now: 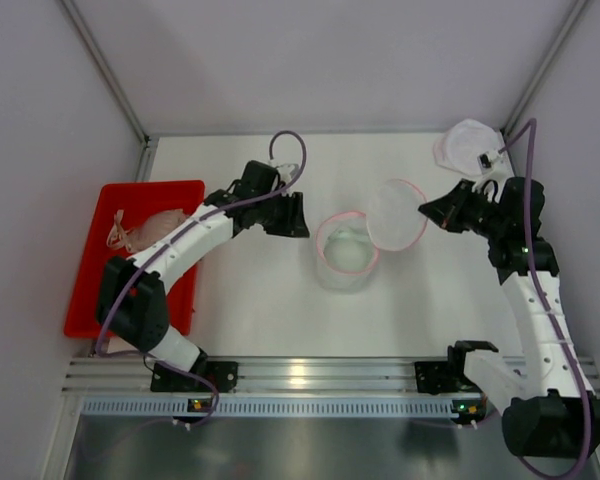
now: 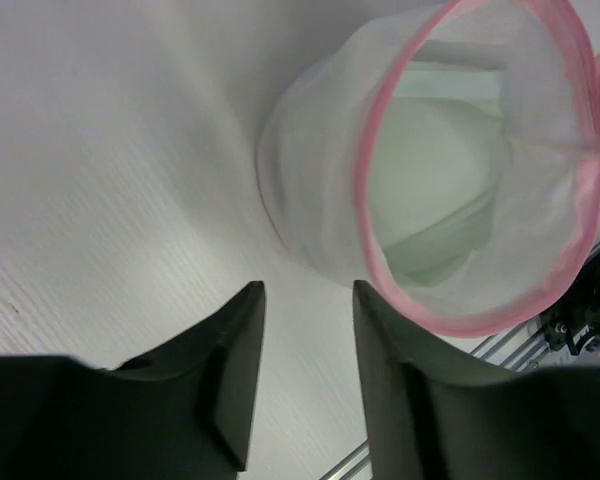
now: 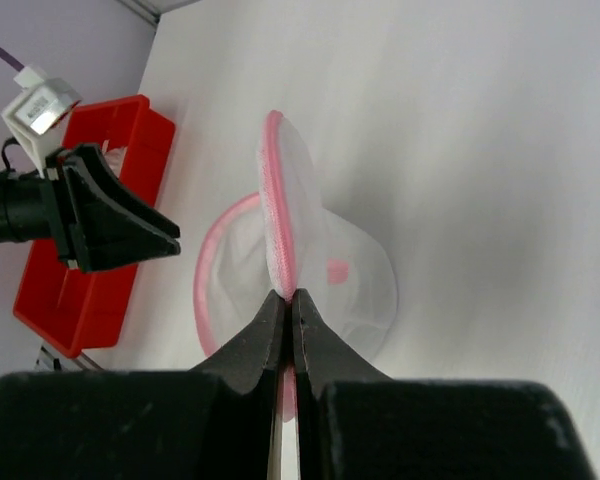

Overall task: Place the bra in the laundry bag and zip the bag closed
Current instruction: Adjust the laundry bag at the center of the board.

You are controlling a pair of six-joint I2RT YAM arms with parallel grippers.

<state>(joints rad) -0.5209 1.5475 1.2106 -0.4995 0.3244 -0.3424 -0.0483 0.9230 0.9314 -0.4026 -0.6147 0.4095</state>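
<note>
The round white mesh laundry bag (image 1: 345, 256) with a pink rim stands open at the table's middle. A pale cup-shaped bra (image 2: 430, 170) lies inside it. My left gripper (image 1: 296, 215) is open and empty, just left of the bag; in the left wrist view the gripper (image 2: 308, 290) is close to the bag's wall (image 2: 315, 190). My right gripper (image 1: 426, 213) is shut on the pink edge of the bag's round lid (image 1: 396, 213) and holds it upright at the bag's right. The right wrist view shows the gripper (image 3: 289, 296) pinching that lid (image 3: 280, 200).
A red tray (image 1: 88, 290) with a pale garment (image 1: 145, 228) lies at the left edge; it also shows in the right wrist view (image 3: 90, 290). Another white mesh bag (image 1: 468, 146) lies at the back right. The metal rail (image 1: 310, 375) runs along the near edge.
</note>
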